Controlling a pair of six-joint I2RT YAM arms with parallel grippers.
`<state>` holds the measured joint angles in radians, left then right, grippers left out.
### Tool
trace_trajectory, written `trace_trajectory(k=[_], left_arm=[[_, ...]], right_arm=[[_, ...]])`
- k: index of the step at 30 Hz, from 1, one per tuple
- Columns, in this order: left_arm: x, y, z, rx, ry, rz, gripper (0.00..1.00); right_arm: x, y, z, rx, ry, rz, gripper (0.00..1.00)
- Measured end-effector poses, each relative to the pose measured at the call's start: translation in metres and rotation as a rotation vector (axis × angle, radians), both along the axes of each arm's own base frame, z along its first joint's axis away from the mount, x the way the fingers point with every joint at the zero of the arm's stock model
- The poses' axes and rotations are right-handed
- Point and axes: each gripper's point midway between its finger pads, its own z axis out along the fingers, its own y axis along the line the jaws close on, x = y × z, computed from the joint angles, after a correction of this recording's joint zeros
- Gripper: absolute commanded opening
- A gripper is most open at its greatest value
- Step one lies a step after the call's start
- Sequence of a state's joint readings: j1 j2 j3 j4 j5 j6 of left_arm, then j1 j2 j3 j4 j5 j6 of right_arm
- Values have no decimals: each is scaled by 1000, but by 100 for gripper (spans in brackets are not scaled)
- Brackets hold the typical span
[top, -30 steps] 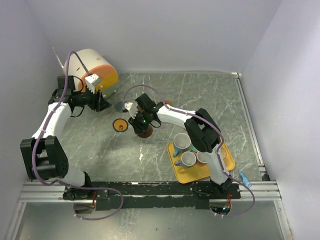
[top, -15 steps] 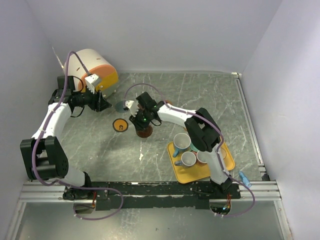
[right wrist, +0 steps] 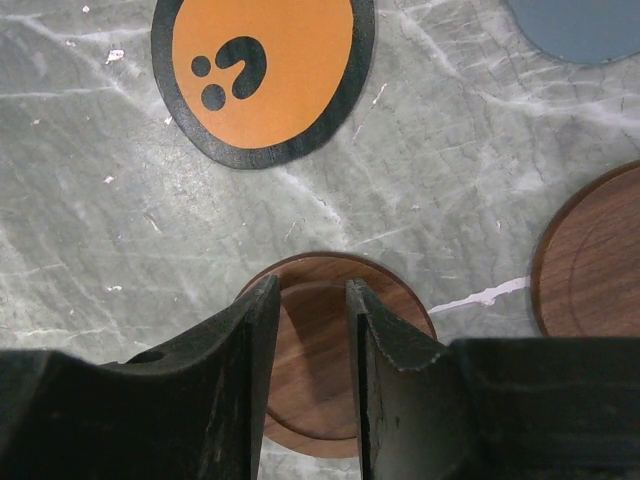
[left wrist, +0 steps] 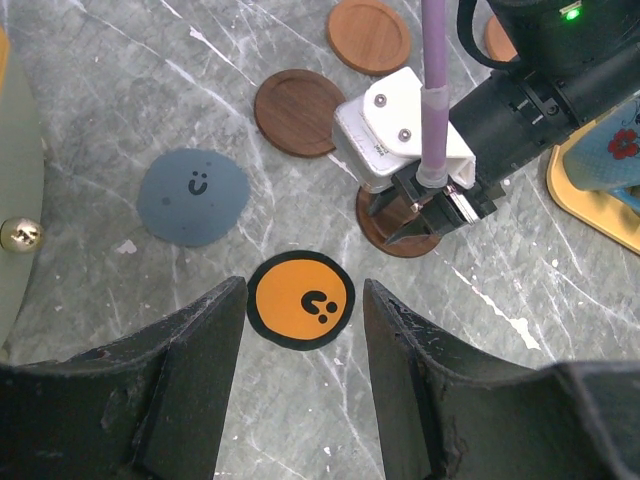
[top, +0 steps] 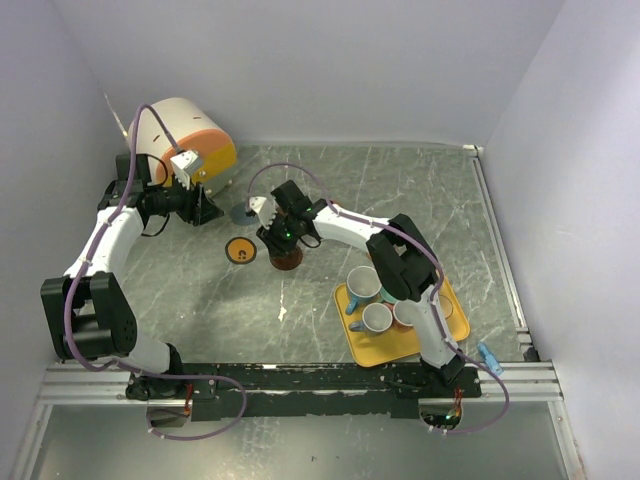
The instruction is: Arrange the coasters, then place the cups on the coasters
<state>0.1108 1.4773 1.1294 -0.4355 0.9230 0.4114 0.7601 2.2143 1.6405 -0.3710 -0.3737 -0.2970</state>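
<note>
Currently: right pincer low over a dark brown coaster

Right gripper (right wrist: 311, 290) sits low over a thin round dark brown wooden coaster (right wrist: 310, 395) that lies flat on the grey marbled table (top: 420, 200). Its two fingers stand a narrow slot apart with nothing pinched between them, and the disc shows through the slot. Whether the tips press on the wood I cannot tell.

Just beside that disc, toward the left arm, lies a round yellow-orange coaster (right wrist: 262, 70) with a black rim and black dots. Left gripper (left wrist: 304, 288) hangs off to the left of this one, its fingers spread wide and empty.

In the left wrist view a slate blue coaster (left wrist: 193, 197) lies near. A second dark brown wooden disc (left wrist: 300, 112) lies next to it, and a lighter orange-brown wooden disc (left wrist: 370, 35) farther off; none of them touch.

Small handled mugs (top: 377, 317) stand crowded on a yellow rectangular tray (top: 385, 352) by the right arm's base. A big white-and-orange cylinder (top: 185, 140) lies in the far left corner.
</note>
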Motion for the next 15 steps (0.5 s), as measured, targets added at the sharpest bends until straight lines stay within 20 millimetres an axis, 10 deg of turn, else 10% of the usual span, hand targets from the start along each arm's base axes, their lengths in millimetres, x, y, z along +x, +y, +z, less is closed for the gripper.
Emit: trace_trajectory(k=[15], left_arm=[[0, 0, -1, -4, 0, -2, 62]], right_arm=[[19, -20, 0, -1, -9, -28, 36]])
